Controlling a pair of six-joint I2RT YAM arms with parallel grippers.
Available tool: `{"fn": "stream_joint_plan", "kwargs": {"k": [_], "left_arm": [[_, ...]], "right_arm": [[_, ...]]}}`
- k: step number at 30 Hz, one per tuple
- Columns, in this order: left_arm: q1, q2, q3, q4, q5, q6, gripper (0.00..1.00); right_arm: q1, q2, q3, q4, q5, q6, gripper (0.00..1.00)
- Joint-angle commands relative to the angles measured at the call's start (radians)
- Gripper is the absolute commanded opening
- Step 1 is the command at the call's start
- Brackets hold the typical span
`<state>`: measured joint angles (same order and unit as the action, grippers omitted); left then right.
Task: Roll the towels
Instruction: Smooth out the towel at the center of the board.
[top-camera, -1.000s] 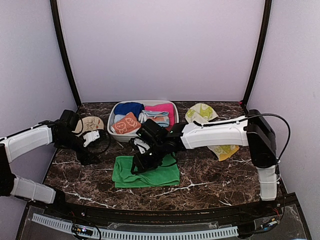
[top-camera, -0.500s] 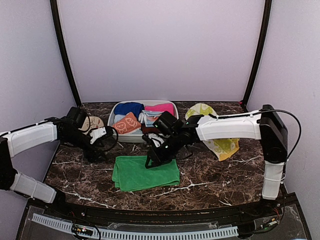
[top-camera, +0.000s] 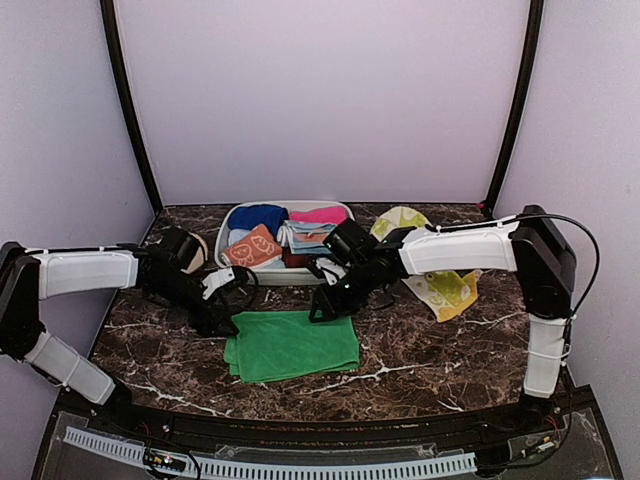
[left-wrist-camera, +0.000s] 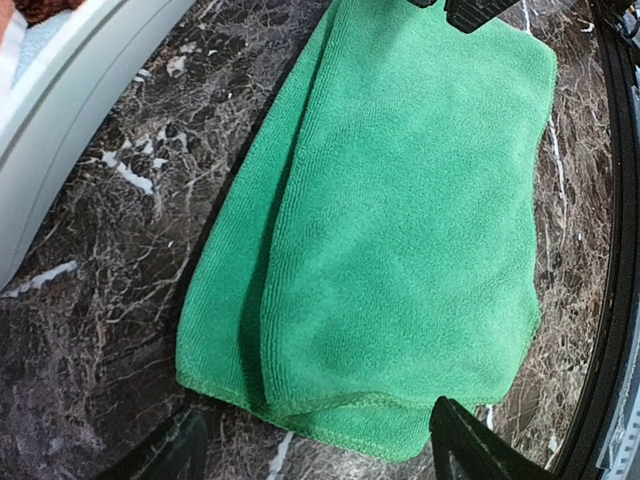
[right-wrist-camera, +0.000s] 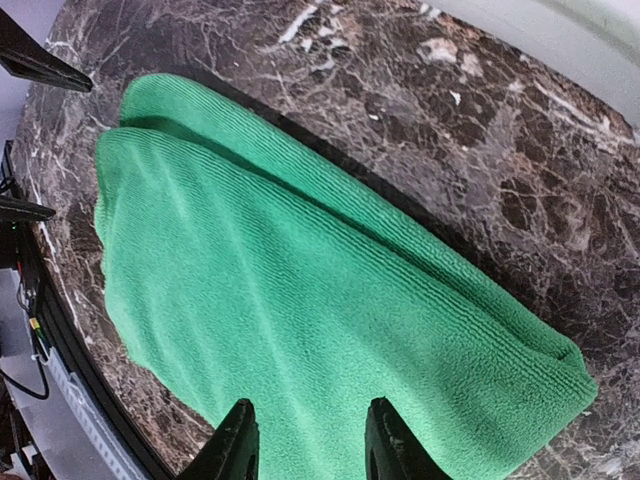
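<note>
The plain green towel (top-camera: 290, 345) lies flat on the marble, folded in half with a lower layer showing along one side (left-wrist-camera: 400, 220) (right-wrist-camera: 320, 290). My left gripper (top-camera: 222, 310) (left-wrist-camera: 320, 455) stands open at the towel's left end. The hemmed edge lies just ahead of its spread fingers, with nothing between them. My right gripper (top-camera: 325, 305) (right-wrist-camera: 308, 450) is open and hovers over the towel's far edge, holding nothing. The cream towel with yellow-green shapes (top-camera: 440, 285) lies crumpled at the back right, partly behind the right arm.
A white bin (top-camera: 232, 225) at the back centre holds orange, blue and pink cloths. Its wall shows in the left wrist view (left-wrist-camera: 60, 110). A tan object (top-camera: 192, 243) lies left of the bin. Black frame posts stand at both back corners.
My right gripper has drawn back from the towel's left part to its far edge, leaving the towel lying flatter. My left arm has moved right, up to the towel's left end.
</note>
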<state>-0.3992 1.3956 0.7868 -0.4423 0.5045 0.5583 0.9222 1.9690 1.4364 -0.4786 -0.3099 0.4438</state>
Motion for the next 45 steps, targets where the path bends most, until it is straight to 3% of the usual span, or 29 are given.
{"fn": "stream_joint_plan", "kwargs": {"k": [1,4,10,18,23,30,36,38,41,43,45], "left_arm": [[-0.020,0.061,-0.008,0.065,-0.022,-0.036,0.78],[-0.025,0.107,0.013,0.064,-0.031,-0.037,0.70],[-0.031,0.146,0.050,0.046,-0.006,-0.051,0.40],[-0.038,0.135,0.068,0.026,-0.009,-0.057,0.19],[-0.039,0.126,0.097,0.006,-0.045,-0.044,0.00],[-0.048,0.154,0.105,0.032,-0.113,-0.009,0.00],[-0.071,0.236,0.051,0.185,-0.421,0.020,0.03],[-0.071,0.240,0.049,0.219,-0.467,0.018,0.17],[-0.072,0.201,0.060,0.220,-0.451,0.022,0.51],[-0.072,0.157,0.065,0.214,-0.432,0.034,0.63],[-0.072,0.109,0.071,0.195,-0.418,0.056,0.67]], "right_arm": [[0.004,-0.046,-0.045,0.056,0.044,-0.005,0.37],[0.004,-0.057,-0.061,0.064,0.064,-0.002,0.37],[0.007,-0.063,-0.086,0.085,0.072,0.003,0.36],[0.008,-0.039,-0.107,0.103,0.067,-0.021,0.36],[0.007,-0.012,-0.149,0.140,0.086,-0.034,0.35],[0.008,-0.019,-0.241,0.206,0.094,-0.006,0.34],[0.009,-0.055,-0.343,0.289,0.054,0.071,0.33],[0.013,-0.067,-0.362,0.309,0.038,0.090,0.33],[0.015,-0.094,-0.350,0.293,0.028,0.088,0.34],[0.012,-0.108,-0.316,0.279,0.016,0.071,0.35],[0.003,-0.106,-0.273,0.264,-0.008,0.053,0.35]]}}
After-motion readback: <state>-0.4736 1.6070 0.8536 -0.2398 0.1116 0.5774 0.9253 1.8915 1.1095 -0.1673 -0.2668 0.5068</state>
